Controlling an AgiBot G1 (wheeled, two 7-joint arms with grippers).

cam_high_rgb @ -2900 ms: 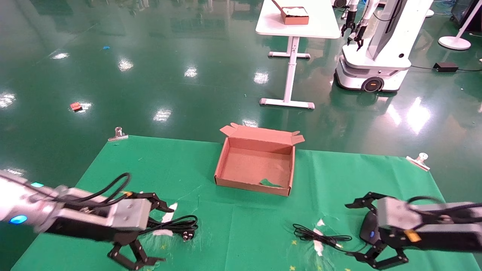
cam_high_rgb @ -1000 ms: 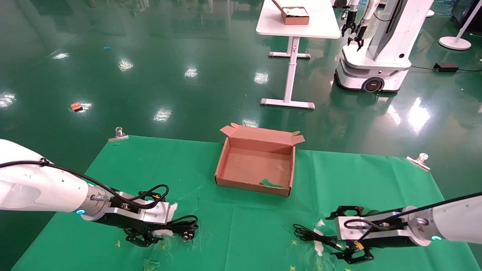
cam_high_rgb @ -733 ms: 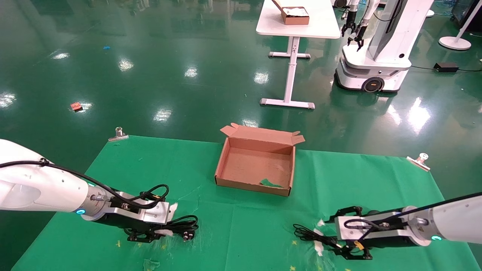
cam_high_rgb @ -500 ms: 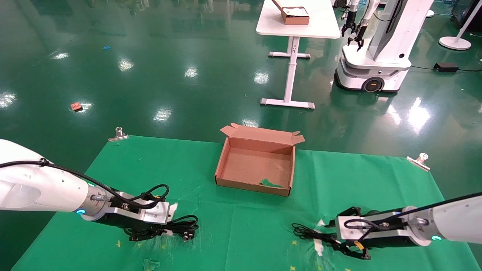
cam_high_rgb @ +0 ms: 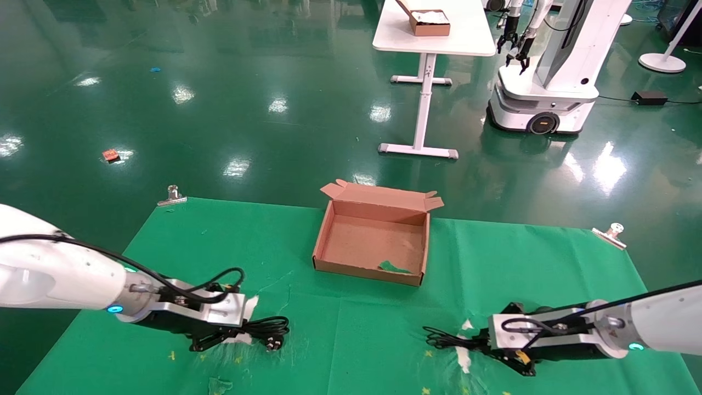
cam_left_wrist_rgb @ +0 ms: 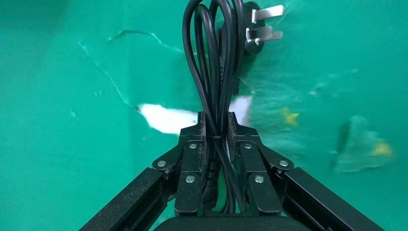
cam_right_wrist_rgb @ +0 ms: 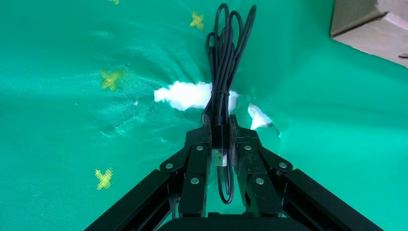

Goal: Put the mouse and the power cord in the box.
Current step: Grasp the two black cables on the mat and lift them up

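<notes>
So far nothing has gone into the box (cam_high_rgb: 371,249): in the head view it sits open on the green cloth (cam_high_rgb: 482,258) with only a scrap of green on its floor, so both items are still to be lifted and carried over. The cord (cam_high_rgb: 264,329) lies near the box's front-left corner, toward the robot, and the left gripper (cam_high_rgb: 218,339) reaches low and steeply down to its near end. On the other side, near the box's front-right corner, the mouse cable (cam_high_rgb: 447,340) lies bunched at the tip of the right gripper (cam_high_rgb: 496,351), which likewise points steeply down at the cloth. The mouse itself is mostly hidden behind that gripper.

From the left wrist, the left gripper (cam_left_wrist_rgb: 216,126) is clamped on the cord (cam_left_wrist_rgb: 213,57) at its tied middle, the loops running away from the fingers (cam_left_wrist_rgb: 192,144) and the plug (cam_left_wrist_rgb: 255,29) lying at the far end, on the cloth.

From the right wrist, the right gripper (cam_right_wrist_rgb: 219,126) is pinched on the cable (cam_right_wrist_rgb: 225,53) at its USB end, the bundle lying beyond the fingertips (cam_right_wrist_rgb: 243,139) on the cloth, and a corner of the box (cam_right_wrist_rgb: 370,24) shows beyond it.
</notes>
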